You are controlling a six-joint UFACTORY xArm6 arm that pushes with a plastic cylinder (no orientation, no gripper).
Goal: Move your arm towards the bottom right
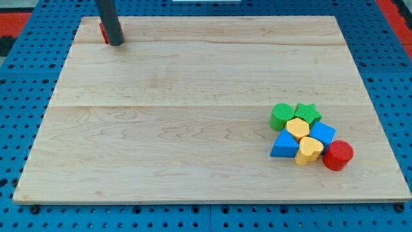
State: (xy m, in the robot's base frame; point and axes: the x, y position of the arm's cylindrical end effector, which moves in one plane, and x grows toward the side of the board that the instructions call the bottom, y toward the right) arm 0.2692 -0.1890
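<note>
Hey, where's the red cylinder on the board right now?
The red cylinder sits near the view's bottom right, at the right end of the block cluster, beside the yellow block and just below the blue block.

1. A pale wooden board is seen filling most of the view, its planks joined in long horizontal seams.
2. A blue perforated surface is shown beneath it, dotted with regular holes on every side.
3. Red patches are glimpsed at both top corners.
4. Soft, even light is cast across the wood, with a faint sheen near the top.
</note>
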